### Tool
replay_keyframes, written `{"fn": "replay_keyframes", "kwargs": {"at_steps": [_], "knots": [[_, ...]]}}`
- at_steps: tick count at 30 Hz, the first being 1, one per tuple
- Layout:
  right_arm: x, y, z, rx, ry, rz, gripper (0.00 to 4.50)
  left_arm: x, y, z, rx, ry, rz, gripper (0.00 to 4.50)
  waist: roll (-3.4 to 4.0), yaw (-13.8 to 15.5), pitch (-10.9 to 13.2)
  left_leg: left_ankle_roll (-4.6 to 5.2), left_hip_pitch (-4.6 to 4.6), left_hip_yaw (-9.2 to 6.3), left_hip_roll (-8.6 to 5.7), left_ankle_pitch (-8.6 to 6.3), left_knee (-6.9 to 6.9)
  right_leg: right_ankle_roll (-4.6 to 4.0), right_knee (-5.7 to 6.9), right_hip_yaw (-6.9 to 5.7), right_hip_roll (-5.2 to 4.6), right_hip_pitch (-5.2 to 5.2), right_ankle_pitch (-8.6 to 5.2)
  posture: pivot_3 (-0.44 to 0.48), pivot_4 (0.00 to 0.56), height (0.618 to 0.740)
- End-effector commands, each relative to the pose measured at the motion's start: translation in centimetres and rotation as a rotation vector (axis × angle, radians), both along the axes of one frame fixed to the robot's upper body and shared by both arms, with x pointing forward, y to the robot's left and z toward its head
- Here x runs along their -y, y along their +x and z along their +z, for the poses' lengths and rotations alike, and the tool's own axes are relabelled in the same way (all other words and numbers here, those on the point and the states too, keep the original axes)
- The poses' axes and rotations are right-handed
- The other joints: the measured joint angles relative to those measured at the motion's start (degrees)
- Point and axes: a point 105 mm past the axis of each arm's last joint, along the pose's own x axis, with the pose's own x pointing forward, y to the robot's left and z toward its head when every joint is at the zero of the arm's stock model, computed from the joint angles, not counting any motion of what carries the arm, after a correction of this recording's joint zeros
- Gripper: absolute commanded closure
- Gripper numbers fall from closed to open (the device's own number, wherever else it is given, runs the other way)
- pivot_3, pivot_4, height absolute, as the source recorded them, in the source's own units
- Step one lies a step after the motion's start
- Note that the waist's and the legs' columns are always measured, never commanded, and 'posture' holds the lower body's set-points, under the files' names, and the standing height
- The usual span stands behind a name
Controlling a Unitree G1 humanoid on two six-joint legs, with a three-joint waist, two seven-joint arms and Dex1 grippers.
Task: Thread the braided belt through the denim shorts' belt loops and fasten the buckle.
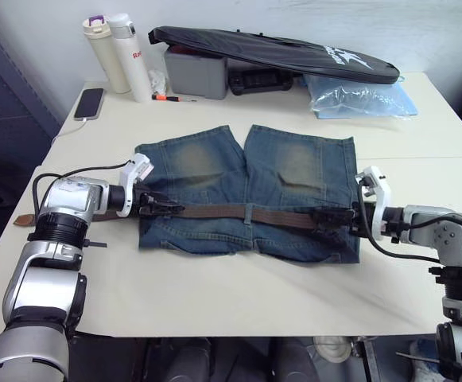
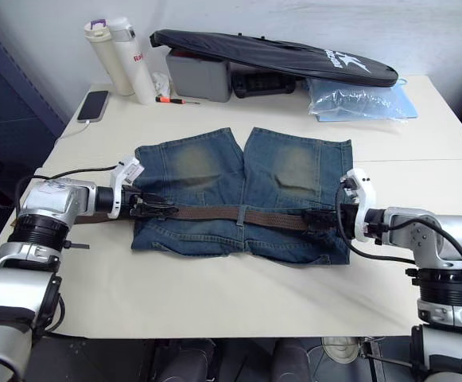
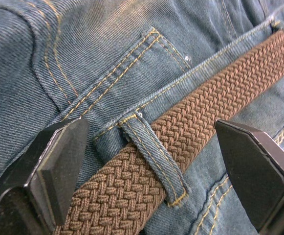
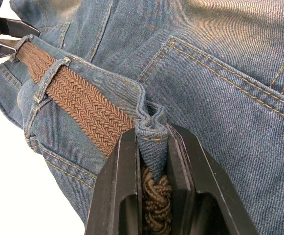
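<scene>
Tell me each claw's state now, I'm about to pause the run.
Left claw: open, fingers either side of the brown braided belt.
Right claw: shut on the belt and a fold of the blue denim shorts.

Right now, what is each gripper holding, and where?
Right gripper: pinches bunched denim shorts waistband fabric and braided belt together. Left gripper: jaws open astride the belt, holding nothing.

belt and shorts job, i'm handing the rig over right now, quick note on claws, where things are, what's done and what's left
Left claw: open, fingers either side of the braided belt at a belt loop near the left end of the waistband.
Right claw: shut on a bunched fold of waistband denim and belt at the right end.
Denim shorts lie flat on the table, waistband toward the robot.
Done: belt runs across the waistband under the left and centre loops.
Left: check the remaining loops, fasten the buckle; I cannot make it out here.
</scene>
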Motion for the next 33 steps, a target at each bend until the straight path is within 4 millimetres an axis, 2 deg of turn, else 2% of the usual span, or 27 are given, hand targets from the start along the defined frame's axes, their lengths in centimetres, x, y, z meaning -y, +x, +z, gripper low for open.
{"fn": "replay_keyframes", "kwargs": {"at_steps": [1,8,9,12,15,19,20,22,25,28,31,33], "knots": [[-0.3,-0.1,1.1,0.056,0.022,0.014,4.24,0.0,-0.5,-0.3,-0.032,-0.010,-0.016,1.29,-0.01,0.0,0.0,0.01,0.01,0.01,0.00,-0.01,0.00,0.00,0.00,0.01,0.00,0.00,0.00,0.000,0.150,0.740],[-0.4,0.0,0.9,0.061,0.017,0.018,4.24,-1.0,0.0,2.0,0.036,-0.022,-0.002,4.37,-0.03,0.0,0.0,0.02,0.01,0.03,0.00,-0.01,0.00,0.00,0.01,0.04,0.00,-0.02,0.00,0.000,0.150,0.740],[-0.5,0.0,0.9,0.061,0.016,0.021,4.24,-1.0,0.0,2.5,0.047,-0.029,-0.003,4.49,-0.03,0.0,0.0,0.02,0.00,0.03,0.00,-0.01,0.00,0.00,0.01,0.05,0.00,-0.02,0.00,0.000,0.150,0.740],[-0.6,0.2,1.5,0.138,-0.019,0.047,4.24,-0.8,-0.2,4.8,0.101,-0.074,-0.050,4.50,-0.08,-0.1,0.0,0.02,0.00,0.03,0.00,-0.01,0.00,0.00,0.02,0.04,0.01,-0.03,0.00,0.000,0.150,0.740],[-1.8,-0.6,3.6,0.399,-0.124,0.196,4.24,-0.1,-2.2,6.6,0.152,-0.129,-0.205,4.50,-0.10,-0.2,0.1,0.01,-0.05,0.07,0.02,-0.02,-0.02,0.00,0.03,0.10,0.03,-0.14,0.00,0.000,0.150,0.740],[-2.6,-2.9,2.2,0.543,-0.330,0.414,4.24,0.4,-4.3,6.6,0.277,-0.105,-0.362,4.50,-0.02,-0.1,0.0,-0.01,-0.10,0.34,0.03,-0.12,-0.03,0.01,0.04,0.39,0.03,-0.32,0.00,0.000,0.150,0.740],[-2.7,-3.3,2.0,0.589,-0.374,0.449,4.24,0.9,-5.6,6.6,0.307,-0.122,-0.443,4.50,-0.06,-0.1,0.0,0.01,-0.01,0.40,0.04,-0.14,-0.03,0.01,0.03,0.44,0.03,-0.27,0.00,0.000,0.150,0.740],[-2.7,-4.1,1.6,0.662,-0.430,0.501,4.24,1.4,-7.9,6.2,0.339,-0.137,-0.565,4.50,-0.12,0.0,0.1,0.03,0.22,0.53,0.14,-0.24,-0.01,0.01,-0.04,0.53,0.11,-0.06,0.00,0.000,0.150,0.740],[-2.8,-5.5,1.3,0.861,-0.514,0.550,4.24,1.1,-11.6,3.9,0.321,-0.070,-0.721,4.50,-0.15,0.1,0.1,0.02,0.35,0.69,0.36,-0.41,0.02,-0.01,-0.14,0.65,0.27,0.05,0.01,0.000,0.150,0.740],[-2.9,-7.3,1.6,1.072,-0.493,0.482,4.24,0.3,-14.1,1.9,0.271,-0.010,-0.783,4.50,-0.15,0.7,0.1,-0.15,0.50,0.96,0.92,-0.66,0.07,-0.18,-0.43,0.87,0.86,0.12,0.11,0.000,0.150,0.740],[-2.5,-11.2,-1.3,1.182,-0.563,0.562,4.24,0.2,-15.4,1.3,0.266,-0.028,-0.780,4.50,0.00,1.8,0.0,-0.28,0.61,1.12,1.18,-0.80,0.05,-0.31,-0.53,0.98,1.09,0.15,0.10,0.000,0.150,0.740],[-2.5,-13.7,-3.6,1.237,-0.595,0.642,4.24,-0.1,-16.5,-0.2,0.256,0.012,-0.816,4.50,0.00,2.3,0.1,-0.29,0.62,1.18,1.26,-0.88,0.14,-0.40,-0.55,1.03,1.17,0.17,0.10,0.000,0.150,0.740]]}}
